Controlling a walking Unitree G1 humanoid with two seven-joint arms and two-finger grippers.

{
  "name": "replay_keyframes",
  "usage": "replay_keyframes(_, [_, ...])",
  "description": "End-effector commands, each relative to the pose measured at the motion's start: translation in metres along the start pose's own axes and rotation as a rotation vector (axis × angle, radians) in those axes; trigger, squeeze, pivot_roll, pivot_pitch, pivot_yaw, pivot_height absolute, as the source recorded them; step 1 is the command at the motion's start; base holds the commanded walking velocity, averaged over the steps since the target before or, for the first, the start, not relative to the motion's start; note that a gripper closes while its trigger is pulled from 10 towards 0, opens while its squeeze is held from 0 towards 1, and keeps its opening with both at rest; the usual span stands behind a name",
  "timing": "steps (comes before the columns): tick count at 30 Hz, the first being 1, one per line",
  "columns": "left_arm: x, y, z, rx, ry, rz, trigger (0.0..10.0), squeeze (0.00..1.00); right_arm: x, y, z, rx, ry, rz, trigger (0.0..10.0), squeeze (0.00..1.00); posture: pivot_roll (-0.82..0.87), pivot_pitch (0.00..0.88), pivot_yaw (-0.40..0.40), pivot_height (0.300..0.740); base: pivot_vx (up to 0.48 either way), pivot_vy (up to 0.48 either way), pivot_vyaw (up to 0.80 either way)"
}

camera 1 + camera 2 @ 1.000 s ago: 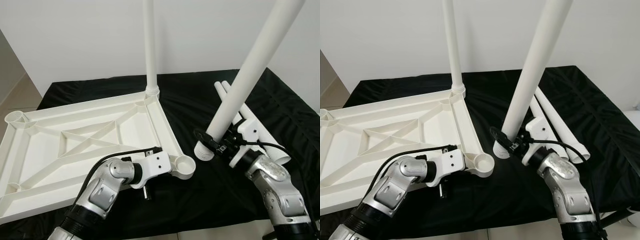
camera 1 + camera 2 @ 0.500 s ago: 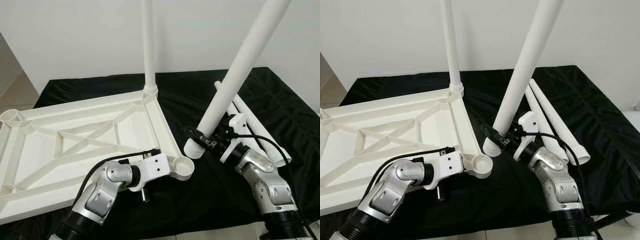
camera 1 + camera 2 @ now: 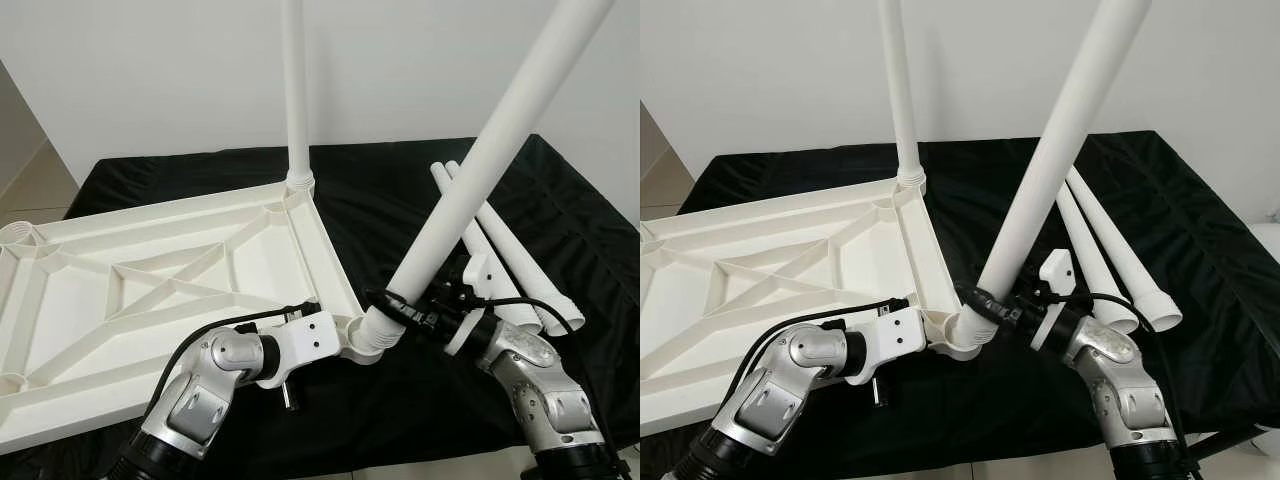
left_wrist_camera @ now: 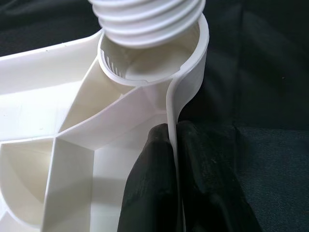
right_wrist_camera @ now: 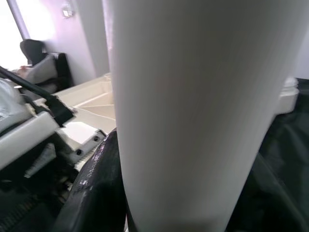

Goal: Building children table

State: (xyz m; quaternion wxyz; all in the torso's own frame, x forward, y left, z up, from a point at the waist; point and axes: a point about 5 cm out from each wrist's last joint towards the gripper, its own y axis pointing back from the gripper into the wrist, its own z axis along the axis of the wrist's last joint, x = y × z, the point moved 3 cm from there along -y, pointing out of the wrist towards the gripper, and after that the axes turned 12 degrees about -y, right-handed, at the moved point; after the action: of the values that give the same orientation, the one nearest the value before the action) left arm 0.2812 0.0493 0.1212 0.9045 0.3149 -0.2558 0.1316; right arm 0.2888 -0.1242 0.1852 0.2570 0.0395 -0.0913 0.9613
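Observation:
The white tabletop lies upside down on the black cloth, with one white leg standing upright in its far right corner. My left gripper is shut on the tabletop's rim just beside the near right corner socket. My right gripper is shut on a second white leg low on its shaft, holding it tilted. The leg's threaded end sits at the mouth of that socket. Two spare legs lie flat on the cloth to the right.
The black cloth covers the work table up to the white wall behind. An empty corner socket shows at the tabletop's far left. Bare floor lies off the table's left side.
My right gripper has carried the tilted leg leftward and down, bringing its threaded end from beside the corner onto the near right socket. The left gripper keeps its hold on the rim.

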Motion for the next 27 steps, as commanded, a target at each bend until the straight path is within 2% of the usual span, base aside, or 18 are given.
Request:
replay_keyframes(1, [-0.009,-0.001,-0.024,0.123,0.033,0.062,10.0,0.0,0.01,-0.004,-0.002,-0.001,-0.01,0.048,10.0,0.0,-0.15,0.088,0.069,0.74,0.0,0.0,0.0])
replay_keyframes(8, [-0.009,0.0,-0.023,0.123,0.034,0.065,10.0,0.0,0.01,-0.006,-0.011,0.028,-0.014,0.057,10.0,0.0,-0.14,0.092,0.069,0.74,0.0,0.0,0.0])
replay_keyframes(13, [-0.01,0.001,-0.023,0.128,0.034,0.063,10.0,0.0,0.008,0.0,-0.019,0.065,-0.022,0.046,10.0,0.0,-0.14,0.096,0.07,0.74,0.0,0.0,0.0])
replay_keyframes(27, [-0.013,0.006,-0.035,0.171,0.037,0.05,10.0,0.0,0.003,0.007,-0.017,0.057,-0.013,-0.006,10.0,0.0,-0.16,0.105,0.075,0.74,0.0,0.0,0.0])
